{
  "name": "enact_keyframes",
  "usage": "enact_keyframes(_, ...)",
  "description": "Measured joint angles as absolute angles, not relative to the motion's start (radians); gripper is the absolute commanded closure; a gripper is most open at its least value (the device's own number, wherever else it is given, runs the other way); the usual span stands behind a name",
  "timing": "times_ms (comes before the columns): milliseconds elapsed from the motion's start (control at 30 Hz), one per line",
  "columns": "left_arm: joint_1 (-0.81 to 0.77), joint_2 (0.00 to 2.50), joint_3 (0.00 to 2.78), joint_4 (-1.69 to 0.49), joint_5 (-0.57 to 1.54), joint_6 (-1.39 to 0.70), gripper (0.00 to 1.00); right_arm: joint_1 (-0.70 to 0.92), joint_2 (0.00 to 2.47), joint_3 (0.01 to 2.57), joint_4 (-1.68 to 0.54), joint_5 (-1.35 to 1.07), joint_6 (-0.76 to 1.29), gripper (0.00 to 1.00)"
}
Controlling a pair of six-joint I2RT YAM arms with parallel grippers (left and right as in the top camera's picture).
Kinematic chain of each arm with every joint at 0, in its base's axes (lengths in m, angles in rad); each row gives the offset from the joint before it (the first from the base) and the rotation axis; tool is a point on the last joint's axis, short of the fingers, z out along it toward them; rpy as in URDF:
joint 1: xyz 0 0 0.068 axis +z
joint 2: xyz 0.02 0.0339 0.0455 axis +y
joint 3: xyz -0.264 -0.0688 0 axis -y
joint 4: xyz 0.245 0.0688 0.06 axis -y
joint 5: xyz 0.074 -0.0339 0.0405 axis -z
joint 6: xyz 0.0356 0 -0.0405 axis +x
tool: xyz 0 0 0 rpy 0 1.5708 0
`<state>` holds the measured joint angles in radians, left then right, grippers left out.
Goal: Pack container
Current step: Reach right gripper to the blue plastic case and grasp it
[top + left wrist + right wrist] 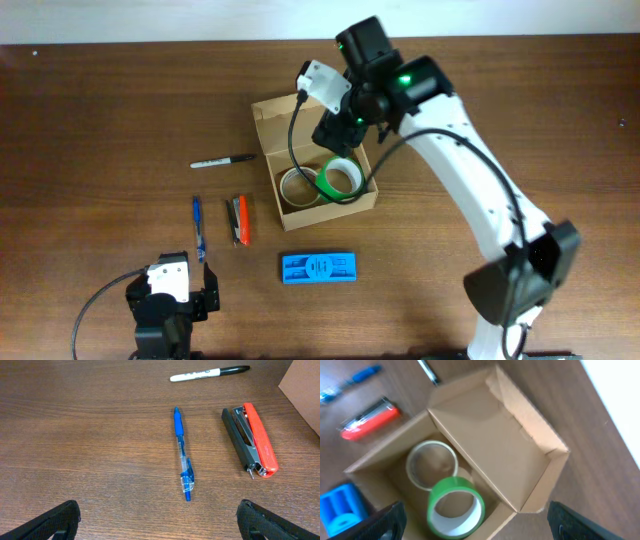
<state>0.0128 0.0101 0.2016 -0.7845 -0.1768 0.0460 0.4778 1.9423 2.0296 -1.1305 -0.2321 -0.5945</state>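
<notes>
The tan cardboard container (278, 125) stands open at the table's middle, its flap lid folded back to the far side. Inside lie a green tape roll (340, 178), tilted against the right wall, and a clear tape roll (298, 185) lying flat beside it. My right gripper (340, 130) hovers above the container, open and empty. In the right wrist view (475, 525) its fingers sit wide on either side of the green roll (456, 507), with the clear roll (431, 465) and lid (490, 440) beyond. My left gripper (190, 285) rests open near the front left.
Left of the container lie a black-capped marker (222, 160), a blue pen (198, 225) and a red and black stapler (240, 220). A blue plastic item (318, 267) lies in front of the container. The left wrist view shows the pen (183, 455), stapler (250, 440) and marker (209, 373).
</notes>
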Motion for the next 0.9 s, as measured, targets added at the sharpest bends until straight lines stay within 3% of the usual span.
enact_keyframes(100,0.013,0.010,0.202,-0.785,-0.177,0.046,0.00,0.478,1.900,2.043,-1.304,-0.253,-0.580,0.06)
enact_keyframes(133,0.013,0.010,0.202,-0.785,-0.177,0.046,0.00,0.478,1.898,2.046,-1.383,-0.258,-0.577,0.01)
enact_keyframes(233,0.013,0.010,0.202,-0.785,-0.177,0.046,0.00,0.488,1.898,2.032,-1.595,-0.265,-0.573,0.01)
enact_keyframes(400,0.013,0.010,0.202,-0.785,-0.177,0.046,0.00,0.667,1.898,1.993,-1.687,-0.253,-0.571,0.01)
enact_keyframes(633,0.013,0.010,0.202,-0.785,-0.177,0.046,0.00,0.798,1.764,1.791,-1.687,-0.215,-0.521,0.01)
enact_keyframes(800,0.013,0.010,0.202,-0.784,-0.177,0.046,0.00,0.792,1.443,1.351,-1.419,-0.200,-0.444,0.01)
enact_keyframes(900,0.013,0.010,0.202,-0.785,-0.177,0.046,0.00,0.792,1.435,1.208,-1.227,-0.196,-0.424,0.01)
